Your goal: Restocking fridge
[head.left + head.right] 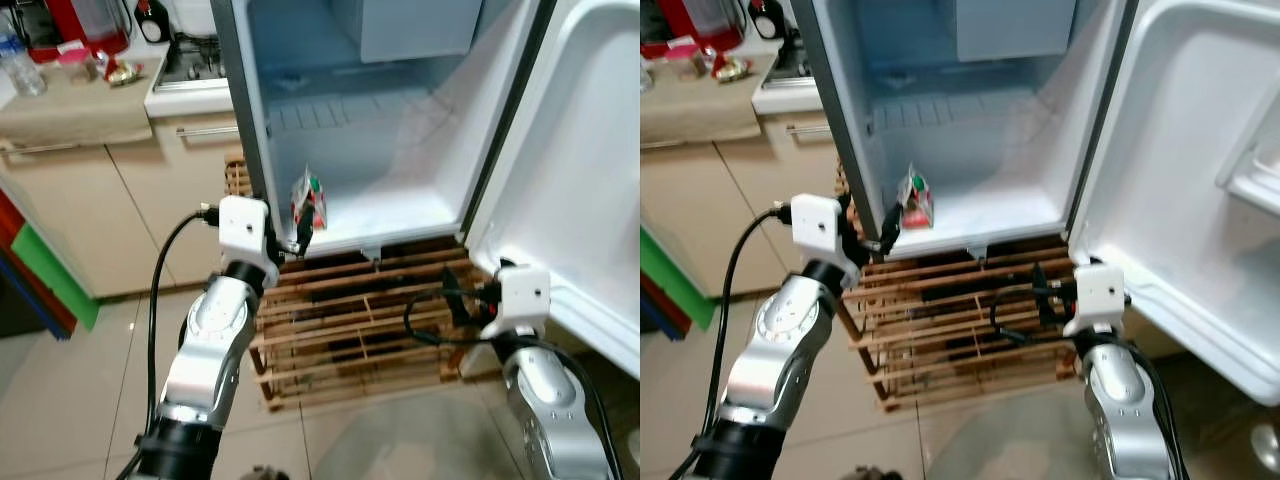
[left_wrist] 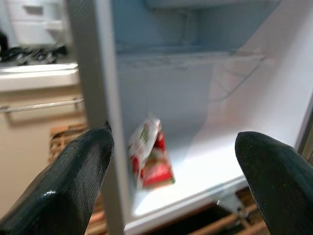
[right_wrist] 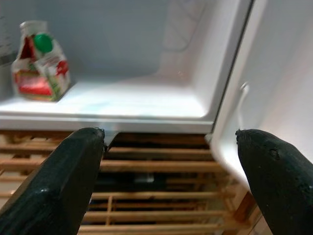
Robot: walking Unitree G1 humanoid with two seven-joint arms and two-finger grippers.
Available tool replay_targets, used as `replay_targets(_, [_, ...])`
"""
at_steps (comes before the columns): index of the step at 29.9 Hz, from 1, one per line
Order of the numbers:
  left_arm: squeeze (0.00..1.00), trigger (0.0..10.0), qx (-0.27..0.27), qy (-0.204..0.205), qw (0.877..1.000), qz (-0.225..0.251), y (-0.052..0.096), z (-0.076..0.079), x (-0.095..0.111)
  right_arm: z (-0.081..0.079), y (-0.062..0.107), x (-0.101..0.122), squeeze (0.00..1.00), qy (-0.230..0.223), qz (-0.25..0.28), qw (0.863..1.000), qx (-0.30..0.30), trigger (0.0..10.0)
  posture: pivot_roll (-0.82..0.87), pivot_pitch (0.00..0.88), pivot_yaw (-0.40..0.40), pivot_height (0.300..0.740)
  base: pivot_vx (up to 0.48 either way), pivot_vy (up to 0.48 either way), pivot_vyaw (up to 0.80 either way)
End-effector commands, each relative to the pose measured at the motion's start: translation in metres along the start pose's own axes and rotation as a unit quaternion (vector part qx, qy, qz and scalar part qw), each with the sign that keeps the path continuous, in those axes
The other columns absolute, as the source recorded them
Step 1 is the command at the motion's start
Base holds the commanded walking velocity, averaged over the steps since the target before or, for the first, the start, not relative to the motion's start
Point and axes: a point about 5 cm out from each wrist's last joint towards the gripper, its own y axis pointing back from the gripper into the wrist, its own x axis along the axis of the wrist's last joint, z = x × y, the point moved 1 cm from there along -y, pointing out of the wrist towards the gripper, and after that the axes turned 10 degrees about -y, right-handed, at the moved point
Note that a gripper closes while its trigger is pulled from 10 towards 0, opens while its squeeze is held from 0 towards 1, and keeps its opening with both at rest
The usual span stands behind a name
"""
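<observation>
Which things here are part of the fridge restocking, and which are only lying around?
Part of the job:
- fridge
- fridge door
- carton on the fridge floor
- left gripper, open

Lying around:
- wooden rack
- stove
- water bottle

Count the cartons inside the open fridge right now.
1. A small red-and-white carton with a green cap stands on the white fridge floor, near its front left corner, just beyond the open left gripper. Nothing else shows inside.

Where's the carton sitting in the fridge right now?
The carton stands on the fridge floor, front left corner, near the left wall, just beyond the left gripper, whose jaws are open.
</observation>
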Motion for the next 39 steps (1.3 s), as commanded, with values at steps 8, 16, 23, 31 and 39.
replay_targets(8, [0.0, 10.0, 0.017, -0.001, 1.0, -0.003, -0.001, -0.006, -0.002, -0.001, 0.003, -0.004, 0.0, -0.006, -0.007, 1.0, 0.002, 10.0, -0.11, 0.0, 0.059, 0.74, 0.0, 0.0, 0.0])
replay_targets(16, [0.0, 10.0, 0.0, -0.003, 1.0, -0.006, 0.003, -0.005, -0.005, 0.008, 0.016, -0.022, 0.0, -0.005, -0.042, 0.999, -0.006, 10.0, -0.11, 0.0, 0.061, 0.74, 0.0, -0.06, 0.0])
replay_targets(23, [0.0, 10.0, -0.004, -0.004, 1.0, -0.009, 0.002, -0.004, -0.007, 0.007, 0.016, -0.02, 0.0, -0.02, -0.044, 0.999, -0.014, 10.0, -0.12, 0.0, 0.071, 0.74, 0.0, -0.48, 0.0])
replay_targets(31, [0.0, 10.0, -0.013, -0.008, 1.0, -0.005, 0.002, -0.002, -0.007, 0.003, 0.018, -0.024, 0.0, -0.007, -0.054, 0.998, 0.007, 10.0, -0.12, 0.0, 0.074, 0.74, 0.0, -0.48, 0.0])
replay_targets(39, [0.0, 10.0, 0.013, -0.015, 1.0, -0.004, 0.0, -0.008, -0.008, 0.022, 0.05, -0.067, 0.0, 0.031, -0.175, 0.983, 0.039, 10.0, -0.12, 0.0, 0.064, 0.74, 0.0, -0.421, 0.0])
